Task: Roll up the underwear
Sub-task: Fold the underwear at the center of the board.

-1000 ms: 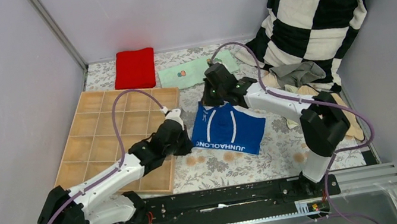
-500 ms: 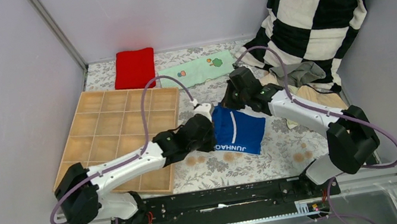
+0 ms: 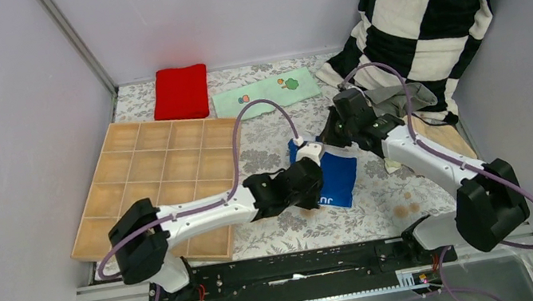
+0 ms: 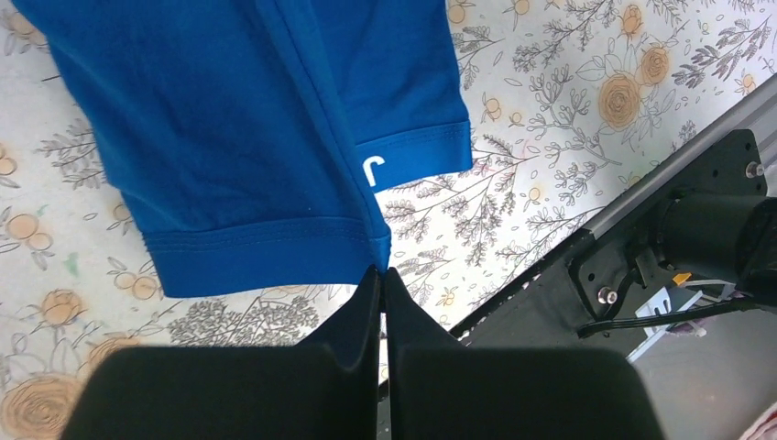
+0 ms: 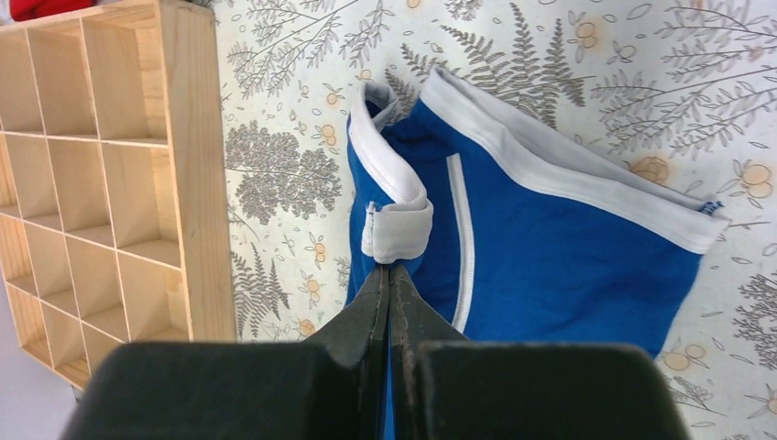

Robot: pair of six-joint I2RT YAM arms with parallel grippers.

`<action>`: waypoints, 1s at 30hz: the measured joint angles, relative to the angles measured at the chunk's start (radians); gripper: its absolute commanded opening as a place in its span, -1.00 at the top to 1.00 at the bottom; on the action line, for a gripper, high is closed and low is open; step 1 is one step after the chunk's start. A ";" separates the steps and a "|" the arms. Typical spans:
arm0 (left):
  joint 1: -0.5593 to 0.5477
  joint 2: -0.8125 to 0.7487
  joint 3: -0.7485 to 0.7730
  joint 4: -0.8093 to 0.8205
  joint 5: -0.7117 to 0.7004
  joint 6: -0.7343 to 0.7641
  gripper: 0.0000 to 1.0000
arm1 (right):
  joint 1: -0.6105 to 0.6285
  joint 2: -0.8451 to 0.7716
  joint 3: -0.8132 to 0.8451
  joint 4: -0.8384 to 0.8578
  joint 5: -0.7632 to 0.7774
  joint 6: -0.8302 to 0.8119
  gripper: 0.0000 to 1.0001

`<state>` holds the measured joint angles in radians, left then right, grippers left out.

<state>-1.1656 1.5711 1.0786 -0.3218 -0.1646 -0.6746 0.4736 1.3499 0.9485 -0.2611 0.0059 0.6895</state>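
Top external view gives me the flowered table (image 3: 284, 232), with the wooden compartment tray (image 3: 146, 177) filling its left half; just right of the tray's near corner lies the blue underwear (image 3: 341, 175), between my two arms and partly doubled over on itself. The left wrist view shows the left gripper (image 4: 381, 275) with its jaws pressed together on the stitched leg hem (image 4: 266, 238), right where two layers meet; the right wrist view shows the right gripper (image 5: 394, 270) likewise closed, pinching a folded-over bit of the white waistband (image 5: 396, 225) at the far edge.

I judge the cloth light, limp and stretchy; it will sag wherever it is not held and may drag on the table covering. The thick seams are the sound places to grip, since the hem and waistband give the fingers something to bite; a single thin layer would likely slip out, and any roll may spring loose unless tension is kept across it.
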 measured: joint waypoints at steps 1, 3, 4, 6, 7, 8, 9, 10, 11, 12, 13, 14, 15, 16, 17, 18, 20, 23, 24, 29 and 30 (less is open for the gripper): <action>-0.003 0.015 0.011 0.002 0.000 -0.002 1.00 | -0.005 -0.007 -0.006 -0.002 0.000 -0.004 1.00; -0.008 0.043 0.029 0.008 0.003 -0.005 1.00 | -0.016 -0.020 -0.018 -0.008 0.001 -0.010 1.00; -0.010 0.055 0.036 0.009 0.005 -0.005 1.00 | -0.023 -0.026 -0.023 -0.013 0.000 -0.013 1.00; -0.013 0.084 0.050 0.016 0.010 -0.007 1.00 | -0.034 -0.035 -0.034 -0.022 0.000 -0.019 1.00; -0.014 0.096 0.055 0.018 0.011 -0.008 1.00 | -0.041 -0.039 -0.039 -0.027 0.000 -0.023 1.00; -0.017 0.111 0.062 0.021 0.013 -0.009 1.00 | -0.048 -0.040 -0.044 -0.033 0.000 -0.027 1.00; -0.018 0.121 0.067 0.021 0.016 -0.009 1.00 | -0.054 -0.040 -0.047 -0.039 0.000 -0.030 1.00; -0.019 0.132 0.072 0.024 0.019 -0.010 1.00 | -0.063 -0.041 -0.051 -0.045 0.000 -0.034 1.00; -0.019 0.143 0.079 0.027 0.023 -0.012 1.00 | -0.069 -0.041 -0.056 -0.048 0.000 -0.037 1.00; -0.020 0.153 0.085 0.031 0.026 -0.013 1.00 | -0.076 -0.042 -0.060 -0.051 0.000 -0.040 1.00; -0.020 0.161 0.090 0.034 0.027 -0.015 1.00 | -0.083 -0.042 -0.063 -0.055 0.000 -0.043 1.00; -0.020 0.171 0.097 0.037 0.028 -0.016 1.00 | -0.091 -0.042 -0.066 -0.057 0.000 -0.046 1.00; -0.020 0.179 0.104 0.038 0.030 -0.016 1.00 | -0.098 -0.042 -0.070 -0.057 -0.001 -0.049 1.00; -0.020 0.187 0.110 0.041 0.032 -0.016 1.00 | -0.106 -0.042 -0.072 -0.058 -0.005 -0.051 1.00; -0.020 0.195 0.119 0.041 0.035 -0.017 1.00 | -0.112 -0.042 -0.075 -0.060 -0.008 -0.053 1.00; -0.020 0.204 0.128 0.045 0.038 -0.017 1.00 | -0.119 -0.042 -0.077 -0.060 -0.010 -0.056 1.00; -0.020 0.225 0.148 0.048 0.046 -0.019 1.00 | -0.129 -0.042 -0.082 -0.062 -0.018 -0.057 1.00; -0.022 0.254 0.171 0.055 0.054 -0.019 1.00 | -0.140 -0.042 -0.095 -0.063 -0.026 -0.060 1.00; -0.023 0.260 0.175 0.056 0.055 -0.019 1.00 | -0.142 -0.042 -0.098 -0.064 -0.027 -0.061 1.00; -0.025 0.304 0.207 0.062 0.069 -0.019 1.00 | -0.157 -0.042 -0.113 -0.064 -0.037 -0.065 1.00; -0.025 0.314 0.212 0.062 0.072 -0.019 1.00 | -0.159 -0.042 -0.114 -0.063 -0.040 -0.065 1.00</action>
<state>-1.1904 1.8851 1.2903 -0.2600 -0.0929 -0.6941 0.3145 1.3075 0.8341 -0.3244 -0.0345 0.6247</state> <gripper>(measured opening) 0.006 0.011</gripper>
